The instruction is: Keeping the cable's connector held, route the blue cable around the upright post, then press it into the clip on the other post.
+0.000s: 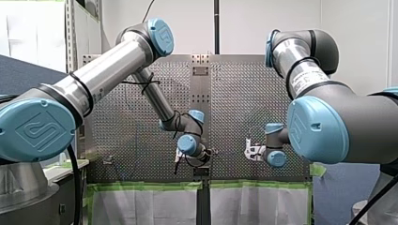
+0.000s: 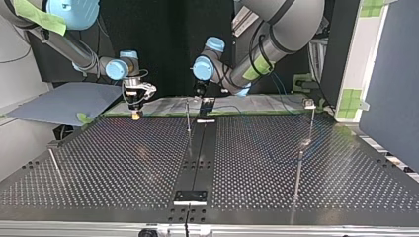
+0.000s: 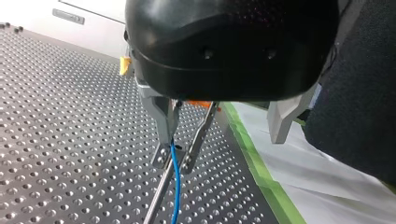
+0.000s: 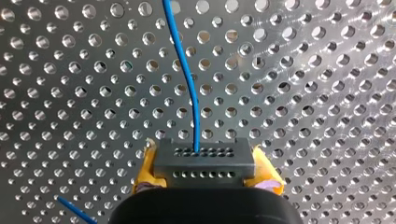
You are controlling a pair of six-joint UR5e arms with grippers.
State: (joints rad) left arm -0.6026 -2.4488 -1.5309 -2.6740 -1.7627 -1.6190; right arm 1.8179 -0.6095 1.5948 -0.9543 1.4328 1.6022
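Soft overhead light — the perforated surface (image 2: pixel 113 148) shines dark grey in the top view against a black backdrop (image 2: pixel 163 49). In the right wrist view hole rims glint hard, while the grey connector (image 4: pixel 204 161) pinched in my right claw (image 4: pixel 205 170) sits evenly lit. The front view's white wall (image 1: pixel 263 23) glows.

**Perforated metal table (image 2: pixel 123 158) and its fixtures, seen from across the table.**
A dark flat strip (image 2: pixel 200 148) runs down the middle of the hole grid. It ends at a small black plate (image 2: pixel 190 196) by the near edge. Thin metal posts stand on the surface: a centre post (image 2: pixel 188 118) just beside the strip at the far end, a block-topped post (image 2: pixel 312 123) and a nearer post (image 2: pixel 299 170) on the view's right half, and a side post (image 2: pixel 55 165) at its left. Green tape (image 3: pixel 254 161) borders the far edge.
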